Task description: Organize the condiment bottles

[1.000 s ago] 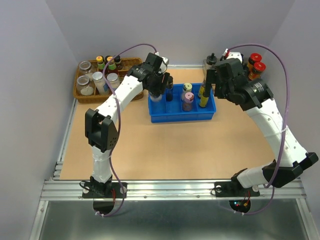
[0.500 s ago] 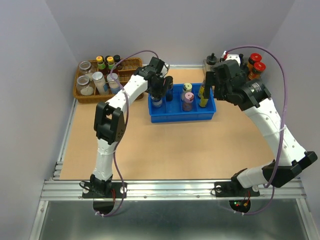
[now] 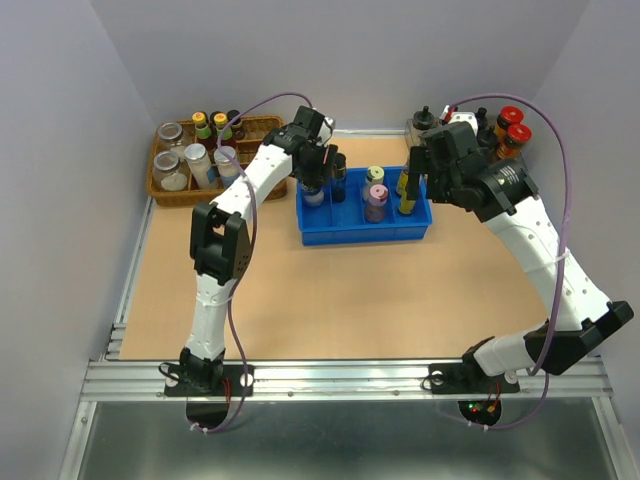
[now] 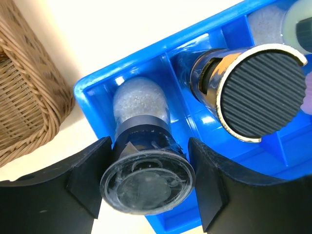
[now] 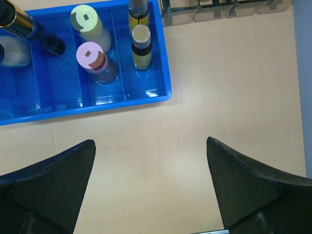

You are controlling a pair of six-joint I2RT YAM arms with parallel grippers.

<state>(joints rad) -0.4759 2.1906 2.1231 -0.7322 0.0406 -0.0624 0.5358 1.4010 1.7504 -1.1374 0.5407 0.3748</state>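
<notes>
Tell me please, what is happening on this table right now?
The left jaws are opening around a clear jar inside the left end compartment of the blue tray. Five other bottles and jars already stand in the tray, among them a pink-lidded jar. The right jaws hang open above the tray's right end, holding nothing. More jars sit in the wicker basket.

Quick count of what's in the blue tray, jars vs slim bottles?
Jars: 3 (clear jar, pink-lidded jar, green-lidded jar)
Slim bottles: 3 (dark bottle, near yellow bottle, far yellow bottle)
Total: 6
</notes>
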